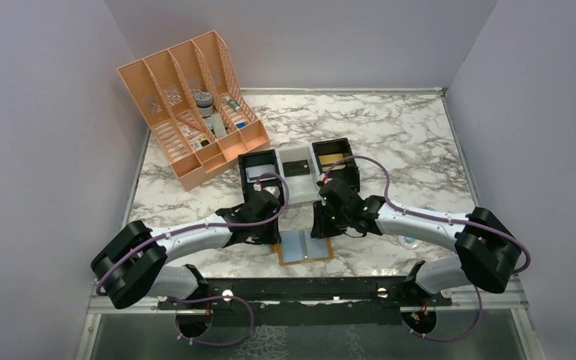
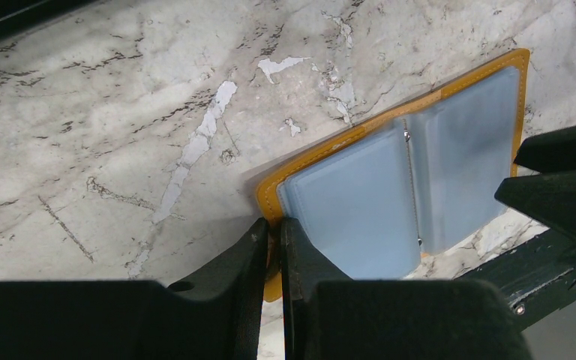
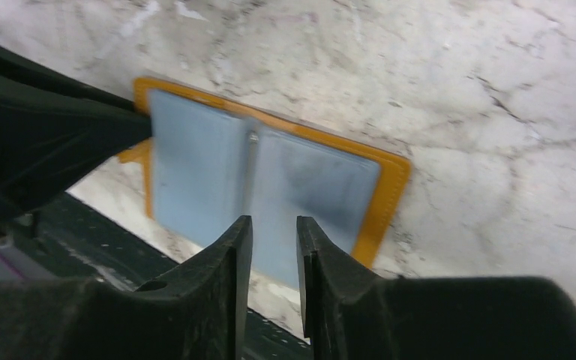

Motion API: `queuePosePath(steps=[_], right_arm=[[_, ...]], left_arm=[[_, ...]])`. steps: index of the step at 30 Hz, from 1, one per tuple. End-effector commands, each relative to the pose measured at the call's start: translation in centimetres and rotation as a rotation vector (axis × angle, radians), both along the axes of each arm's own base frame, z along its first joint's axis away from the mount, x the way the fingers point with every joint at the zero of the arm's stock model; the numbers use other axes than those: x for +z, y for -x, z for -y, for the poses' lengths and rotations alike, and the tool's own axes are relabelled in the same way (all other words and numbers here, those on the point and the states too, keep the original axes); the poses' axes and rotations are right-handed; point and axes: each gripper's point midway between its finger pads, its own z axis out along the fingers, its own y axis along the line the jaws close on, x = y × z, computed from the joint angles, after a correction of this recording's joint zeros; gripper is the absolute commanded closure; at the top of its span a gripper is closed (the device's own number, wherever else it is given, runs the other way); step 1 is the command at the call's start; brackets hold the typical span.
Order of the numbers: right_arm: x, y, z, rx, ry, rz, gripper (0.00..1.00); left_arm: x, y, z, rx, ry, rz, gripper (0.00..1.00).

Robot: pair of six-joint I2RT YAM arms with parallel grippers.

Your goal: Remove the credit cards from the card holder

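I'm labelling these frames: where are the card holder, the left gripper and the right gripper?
card holder point(image 1: 294, 248), top external view, blue inner panel.
left gripper point(image 2: 274, 228), left wrist view, between its fingertips.
right gripper point(image 3: 273, 225), right wrist view, between its fingertips.

Overhead view evenly, diffusely lit; shadows soft. Wrist views bright; card holder point(image 3: 315, 180) edges smeared by blur in the right one, near fingers point(image 3: 217, 292) dark and out of focus, lower frame.

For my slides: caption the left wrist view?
Left gripper pinching an edge of the open card holder on the table.
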Motion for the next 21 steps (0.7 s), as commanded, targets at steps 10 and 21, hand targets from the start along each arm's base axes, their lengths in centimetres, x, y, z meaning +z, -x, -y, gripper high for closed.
queuePosePath(steps=[10,21], right_arm=[[-2.1,0.7,2.5,-0.057,0.126,-0.035,0.61],[-2.5,-0.1,1.8,-0.058,0.125,-0.024,0.82]], left_arm=[[0.8,-0.1,0.9,-0.018,0.037,0.008,0.86],[0.6,0.1,0.9,-0.023,0.038,0.001,0.86]])
